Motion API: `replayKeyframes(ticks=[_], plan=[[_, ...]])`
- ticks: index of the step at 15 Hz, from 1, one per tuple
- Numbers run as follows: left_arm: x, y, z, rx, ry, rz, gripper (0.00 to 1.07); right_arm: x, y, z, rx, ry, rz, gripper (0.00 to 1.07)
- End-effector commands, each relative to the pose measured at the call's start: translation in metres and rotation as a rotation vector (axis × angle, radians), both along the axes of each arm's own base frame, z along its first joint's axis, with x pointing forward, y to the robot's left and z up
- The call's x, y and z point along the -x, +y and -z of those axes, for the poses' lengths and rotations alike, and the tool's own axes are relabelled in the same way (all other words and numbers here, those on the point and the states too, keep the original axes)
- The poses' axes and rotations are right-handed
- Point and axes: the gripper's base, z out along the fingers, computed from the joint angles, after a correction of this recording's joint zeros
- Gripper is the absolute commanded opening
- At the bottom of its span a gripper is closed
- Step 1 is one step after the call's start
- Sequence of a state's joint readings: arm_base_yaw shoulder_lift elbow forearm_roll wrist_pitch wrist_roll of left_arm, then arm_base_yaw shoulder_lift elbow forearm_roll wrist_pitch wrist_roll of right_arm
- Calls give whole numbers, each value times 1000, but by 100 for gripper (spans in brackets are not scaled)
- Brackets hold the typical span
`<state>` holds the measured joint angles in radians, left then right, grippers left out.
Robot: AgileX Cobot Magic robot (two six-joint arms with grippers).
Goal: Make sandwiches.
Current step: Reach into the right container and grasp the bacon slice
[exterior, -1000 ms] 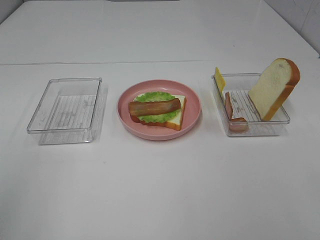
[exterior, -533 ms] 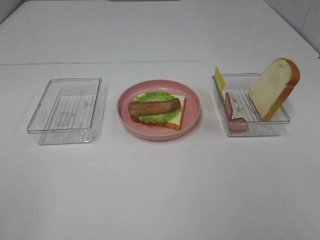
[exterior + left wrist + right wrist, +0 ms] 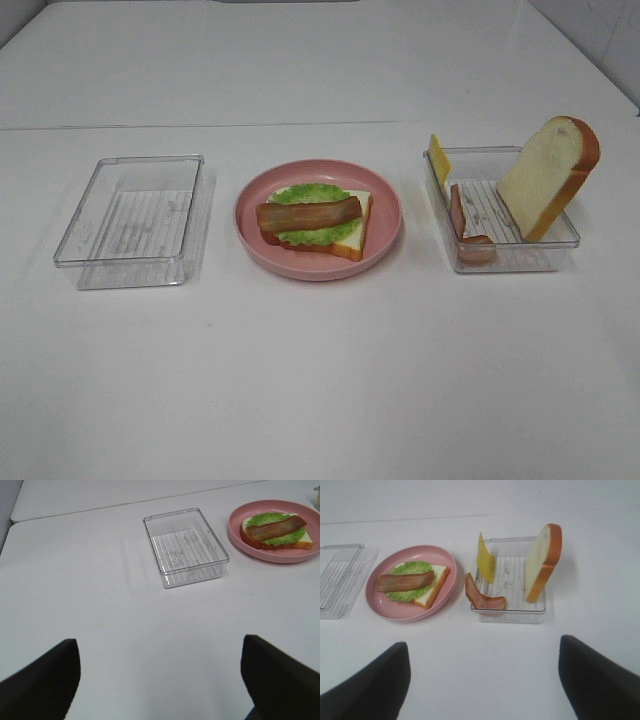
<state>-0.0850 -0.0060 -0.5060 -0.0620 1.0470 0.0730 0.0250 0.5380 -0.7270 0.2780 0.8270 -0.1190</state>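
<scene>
Three containers sit in a row across the white tabletop (image 3: pixel 320 380). The clear tray on the left (image 3: pixel 140 215) holds nothing. In the middle is the pink plate (image 3: pixel 385 215), and on it lies the half-built sandwich: a bread slice (image 3: pixel 352 238) lying flat, frilly lettuce (image 3: pixel 310 194) over it, and a bacon strip (image 3: pixel 308 212) laid across the top, left to right.

The right clear tray (image 3: pixel 520 255) carries the spare parts. A yellow cheese slice (image 3: pixel 438 158) leans in its far left corner and pokes above the rim. A second bacon strip (image 3: pixel 462 225) runs along the left wall, its near end curled over the near rim. A second bread slice (image 3: pixel 548 175) stands tilted against the right side, well above the rim.

The trays and the plate are apart from one another, with bare strips between. The whole near half of the tabletop is open. A seam crosses it beyond the row, and the tabletop's far right edge slants behind the upright bread.

The left end effector (image 3: pixel 159 641) hangs over bare surface on the near side of the left tray, fingers spread wide and holding nothing. The right end effector (image 3: pixel 482 641) is likewise spread and holding nothing, near side of the right tray.
</scene>
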Motion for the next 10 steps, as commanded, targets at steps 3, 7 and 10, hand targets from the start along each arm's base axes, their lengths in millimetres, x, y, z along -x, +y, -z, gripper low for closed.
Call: replayKeyframes(ticks=[3, 7, 10], plan=[[2, 0, 1, 2, -21, 4, 83, -85, 12, -8, 4, 164, -145, 76], [2, 0, 1, 5, -21, 2, 83, -155, 19, -5, -33, 376, -213, 76], [2, 0, 1, 5, -21, 2, 83, -220, 23, 9, -40, 539, -265, 76]])
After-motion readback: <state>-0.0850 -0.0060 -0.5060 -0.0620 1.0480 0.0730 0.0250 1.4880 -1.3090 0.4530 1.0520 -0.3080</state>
